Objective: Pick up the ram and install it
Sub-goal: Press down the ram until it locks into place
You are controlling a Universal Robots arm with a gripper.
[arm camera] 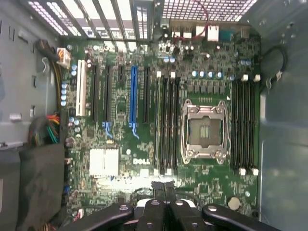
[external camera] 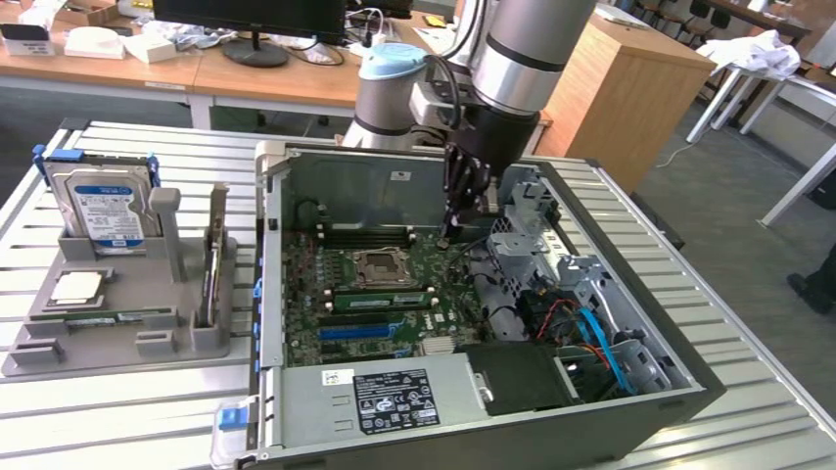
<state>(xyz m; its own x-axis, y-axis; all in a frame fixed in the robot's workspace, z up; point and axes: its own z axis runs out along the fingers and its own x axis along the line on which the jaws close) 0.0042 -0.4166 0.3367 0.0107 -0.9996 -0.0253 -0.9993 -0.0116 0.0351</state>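
Note:
The ram (external camera: 382,297) is a narrow green stick seated in a black slot beside the CPU socket (external camera: 379,264), inside the open computer case (external camera: 679,392). In the wrist view its thin green edge (arm camera: 158,125) runs along the slots next to the socket (arm camera: 204,130). My gripper (external camera: 451,235) hangs inside the case, above the back of the motherboard and apart from the ram. In the wrist view the gripper (arm camera: 163,188) has its fingers pressed together with nothing between them.
A grey holder (external camera: 39,357) at the exterior view's left carries a hard drive (external camera: 105,211), a square chip (external camera: 76,286), a flat stick (external camera: 112,315) and a thin upright card (external camera: 213,255). A metal drive cage (external camera: 535,220), cables and the power supply (external camera: 392,397) crowd the case.

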